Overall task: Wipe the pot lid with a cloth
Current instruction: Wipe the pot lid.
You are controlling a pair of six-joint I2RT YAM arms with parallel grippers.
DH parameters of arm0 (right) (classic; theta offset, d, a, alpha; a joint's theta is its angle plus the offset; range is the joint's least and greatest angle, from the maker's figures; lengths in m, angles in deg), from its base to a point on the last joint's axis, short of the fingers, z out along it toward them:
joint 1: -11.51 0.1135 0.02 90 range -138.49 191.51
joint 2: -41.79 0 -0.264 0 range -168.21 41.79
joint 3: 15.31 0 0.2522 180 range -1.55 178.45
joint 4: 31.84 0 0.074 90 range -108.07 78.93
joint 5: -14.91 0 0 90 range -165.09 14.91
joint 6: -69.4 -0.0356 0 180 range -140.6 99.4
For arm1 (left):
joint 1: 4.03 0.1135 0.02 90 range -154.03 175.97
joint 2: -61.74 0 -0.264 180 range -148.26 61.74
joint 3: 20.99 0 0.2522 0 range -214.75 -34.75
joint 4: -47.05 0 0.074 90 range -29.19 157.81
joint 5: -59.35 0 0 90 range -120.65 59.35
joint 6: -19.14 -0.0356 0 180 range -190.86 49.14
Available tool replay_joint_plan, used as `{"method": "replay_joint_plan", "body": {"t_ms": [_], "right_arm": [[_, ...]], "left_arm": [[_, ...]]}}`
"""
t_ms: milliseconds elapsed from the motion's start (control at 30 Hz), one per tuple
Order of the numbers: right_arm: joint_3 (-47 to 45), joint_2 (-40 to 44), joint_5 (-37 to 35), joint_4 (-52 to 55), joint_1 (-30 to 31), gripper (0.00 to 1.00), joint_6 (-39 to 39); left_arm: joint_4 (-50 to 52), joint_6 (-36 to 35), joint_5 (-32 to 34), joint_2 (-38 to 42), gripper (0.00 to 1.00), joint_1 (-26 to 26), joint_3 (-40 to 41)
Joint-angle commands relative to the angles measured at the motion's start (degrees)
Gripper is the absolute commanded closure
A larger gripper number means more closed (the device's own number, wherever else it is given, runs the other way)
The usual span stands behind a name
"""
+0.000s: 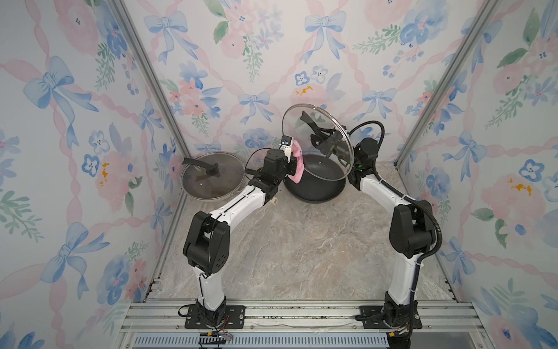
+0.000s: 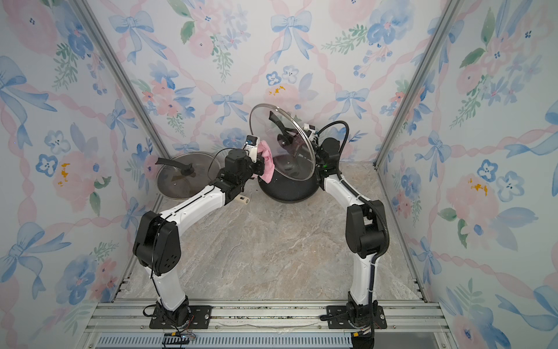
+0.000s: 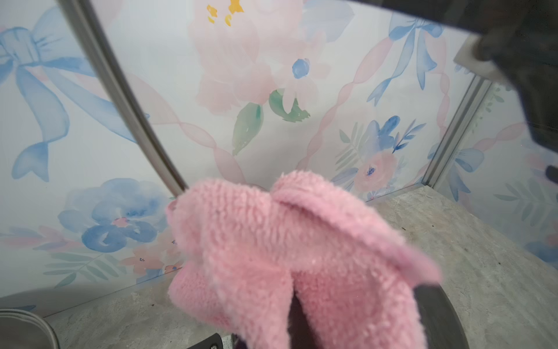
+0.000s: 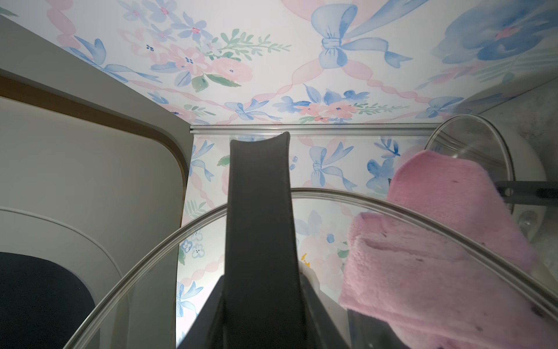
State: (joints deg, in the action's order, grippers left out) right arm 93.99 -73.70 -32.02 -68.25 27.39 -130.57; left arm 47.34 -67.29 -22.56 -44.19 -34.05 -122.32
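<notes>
My right gripper (image 1: 329, 140) is shut on the black handle (image 4: 259, 226) of the glass pot lid (image 1: 297, 133). It holds the lid raised and steeply tilted over a black pot (image 1: 317, 181). In both top views my left gripper (image 1: 291, 158) is shut on the fuzzy pink cloth (image 1: 297, 164), which presses against the lid's lower left rim. The left wrist view shows the cloth (image 3: 287, 250) bunched over the fingers and hiding them, with the lid's rim (image 3: 120, 99) just behind. Through the glass, the right wrist view shows the cloth (image 4: 437, 256) against the lid's far face.
A second glass lid (image 1: 211, 178) with a black handle lies at the back left, on another pot. The pot (image 2: 287, 187) stands on the marble table (image 1: 302, 247) at the back, between both arms. Floral walls close in on three sides.
</notes>
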Motion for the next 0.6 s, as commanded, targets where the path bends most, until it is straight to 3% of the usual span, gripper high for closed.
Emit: {"method": "replay_joint_plan", "body": {"t_ms": [0,167,300,433,567], "right_arm": [[0.7,6.9,-0.7,-5.5,0.7,1.00,-0.2],[1.2,5.5,-0.9,-4.5,1.1,1.00,0.6],[2.3,4.3,-0.9,-4.8,1.8,1.00,0.1],[2.6,4.2,-0.9,-5.4,2.5,1.00,0.0],[2.0,5.7,-0.9,-5.6,2.6,1.00,0.3]], "left_arm": [[0.4,-1.4,-5.5,3.1,0.95,-4.0,-3.4],[0.1,-6.4,-20.6,6.3,0.95,-13.9,-8.7],[-2.0,-5.8,-26.7,5.4,0.94,-16.4,-13.0],[-2.5,-8.4,-19.3,4.5,0.94,-15.0,-15.0],[-2.6,-4.3,-12.0,4.3,0.95,-7.7,-13.3]]}}
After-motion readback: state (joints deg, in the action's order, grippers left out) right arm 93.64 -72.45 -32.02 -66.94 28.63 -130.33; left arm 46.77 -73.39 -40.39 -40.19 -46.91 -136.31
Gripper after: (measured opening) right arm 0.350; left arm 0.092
